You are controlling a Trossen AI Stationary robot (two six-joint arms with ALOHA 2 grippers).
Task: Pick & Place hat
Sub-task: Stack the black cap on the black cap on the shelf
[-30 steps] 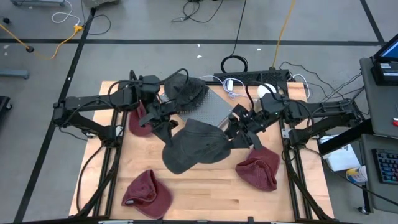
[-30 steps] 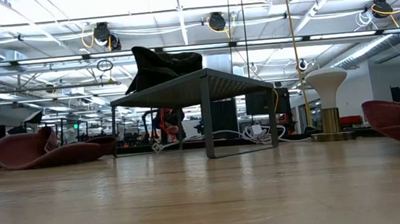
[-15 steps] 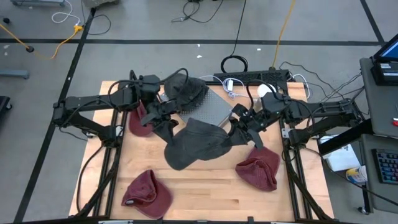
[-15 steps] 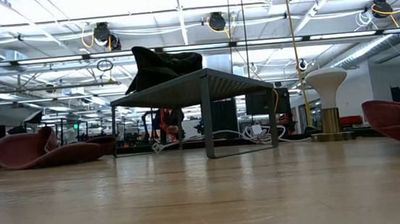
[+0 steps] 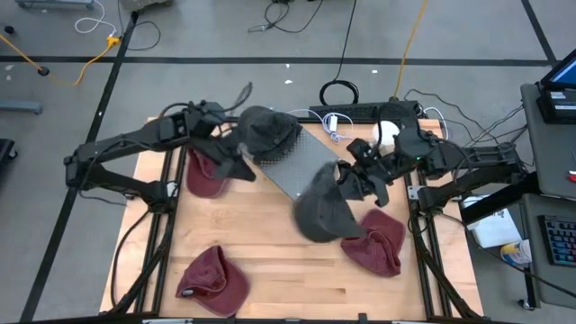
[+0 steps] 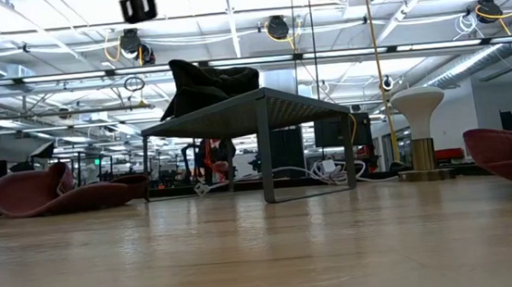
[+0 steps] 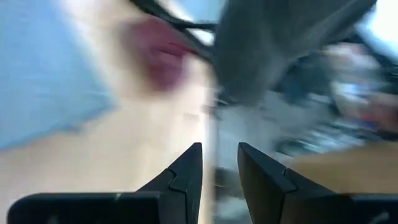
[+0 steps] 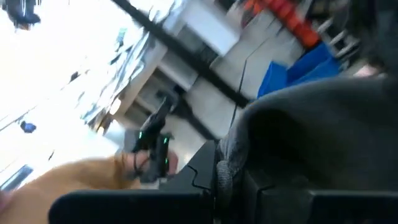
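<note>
Right gripper [image 5: 346, 177] is clenched on the back edge of a dark grey hat [image 5: 319, 209], which hangs from it, lifted off the wooden table [image 5: 279, 261], just beside the grey mesh stand [image 5: 297, 162]. In the right wrist view the hat's back edge is pinched between the fingers [image 8: 205, 168]. Left gripper [image 5: 241, 171] is on the stand's other side; the left wrist view shows its fingers [image 7: 186, 171] slightly parted with nothing between them. A second dark hat [image 5: 268, 130] sits on top of the stand. Three maroon hats lie on the table: one [image 5: 205, 173] beside the stand under the left arm, one [image 5: 373, 241] near the hanging hat, and one [image 5: 213, 281] well apart from the stand.
</note>
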